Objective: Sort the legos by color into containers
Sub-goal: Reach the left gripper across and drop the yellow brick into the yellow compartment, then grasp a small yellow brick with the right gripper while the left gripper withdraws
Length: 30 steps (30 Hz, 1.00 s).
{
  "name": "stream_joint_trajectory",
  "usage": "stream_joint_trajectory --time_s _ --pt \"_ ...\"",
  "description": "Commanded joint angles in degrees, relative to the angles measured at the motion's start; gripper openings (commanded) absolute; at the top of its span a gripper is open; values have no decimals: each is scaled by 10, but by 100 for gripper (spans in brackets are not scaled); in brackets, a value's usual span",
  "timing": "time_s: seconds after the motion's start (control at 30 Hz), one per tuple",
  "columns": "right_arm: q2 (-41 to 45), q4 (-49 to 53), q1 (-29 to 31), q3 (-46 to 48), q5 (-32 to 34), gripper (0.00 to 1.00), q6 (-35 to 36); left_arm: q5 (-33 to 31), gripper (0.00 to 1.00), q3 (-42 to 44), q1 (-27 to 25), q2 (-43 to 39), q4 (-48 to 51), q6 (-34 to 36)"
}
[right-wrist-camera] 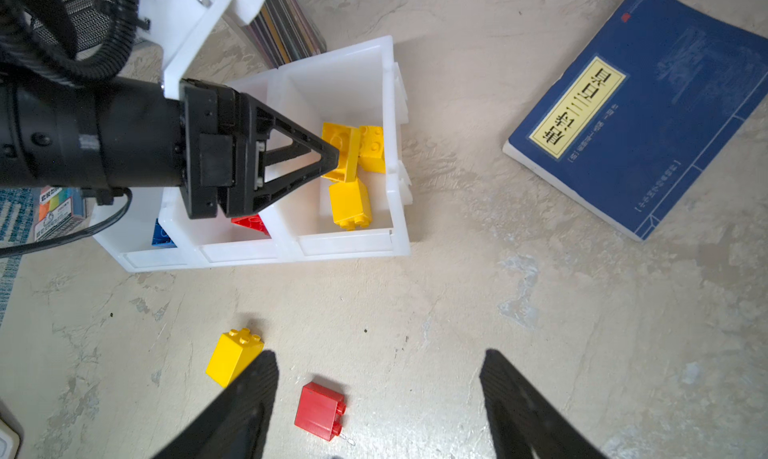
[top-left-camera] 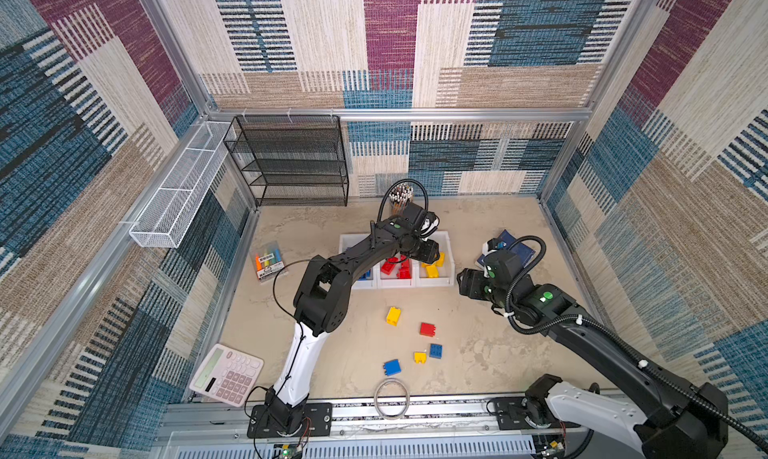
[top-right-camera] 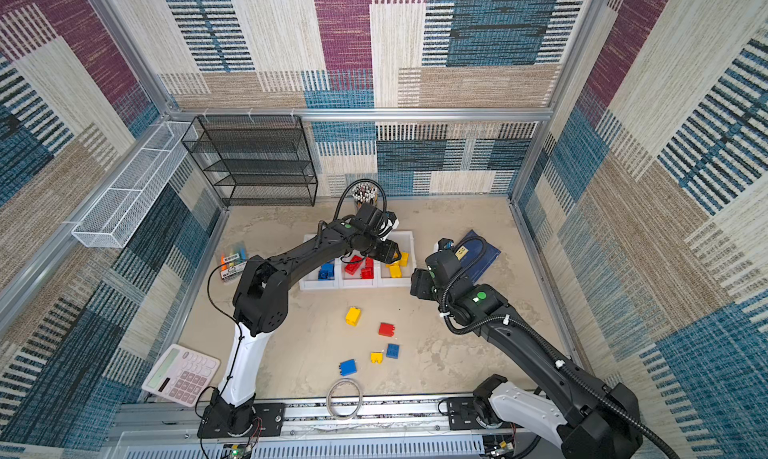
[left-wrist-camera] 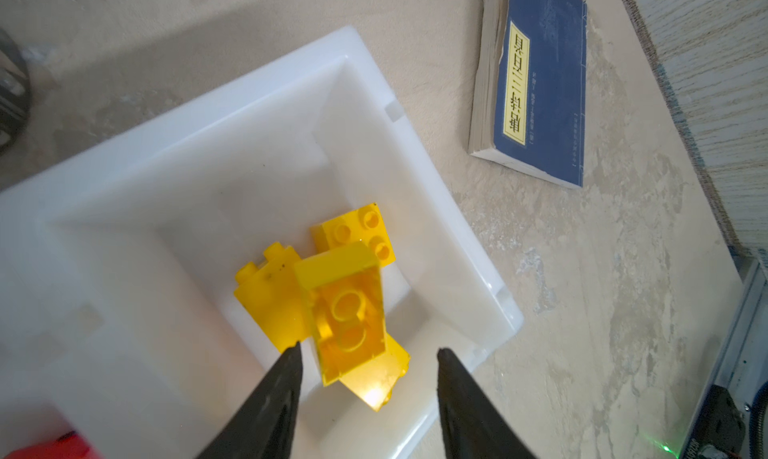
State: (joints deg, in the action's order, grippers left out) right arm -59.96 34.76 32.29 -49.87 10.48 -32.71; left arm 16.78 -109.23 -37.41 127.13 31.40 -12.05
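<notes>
Left gripper [left-wrist-camera: 370, 346]: jaws parted, yellow lego [left-wrist-camera: 345, 311] loose just beyond fingertips, over container [left-wrist-camera: 415, 153]. Right gripper [right-wrist-camera: 380, 353]: wide, holding nothing.

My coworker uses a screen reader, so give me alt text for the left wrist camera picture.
The left gripper, jaws apart, hangs over a white bin where a yellow lego lies hollow side showing on other yellow legos. A blue book lies on the beige table beside the bin.

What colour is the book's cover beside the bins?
Dark blue, with a pale yellow title label; the book shows best in the right wrist view.
</notes>
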Motion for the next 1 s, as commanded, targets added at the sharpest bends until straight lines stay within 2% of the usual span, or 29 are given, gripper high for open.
stream_joint_trajectory --time_s 0.0,0.13,0.3,0.4,0.57,0.77,0.97 --pt "-5 -4 1 -7 0 80 0 -7 57 17 2 -32 1 -12" --pt "-15 -9 1 -7 -3 80 13 -14 57 119 14 -110 -35 -20" --pt "-49 -30 1 -14 -31 80 35 -26 57 309 48 -257 -109 -58" --pt "-71 -61 2 -7 -57 80 38 -48 57 390 57 -336 -109 -60" --pt "-132 -113 19 -11 -96 78 52 -101 58 495 63 -444 -75 -70" --pt "-214 -94 63 -65 -84 79 61 -138 60 613 69 -564 -88 -114" --pt "-268 -91 112 -79 -74 79 32 -163 60 665 75 -625 -71 -129"
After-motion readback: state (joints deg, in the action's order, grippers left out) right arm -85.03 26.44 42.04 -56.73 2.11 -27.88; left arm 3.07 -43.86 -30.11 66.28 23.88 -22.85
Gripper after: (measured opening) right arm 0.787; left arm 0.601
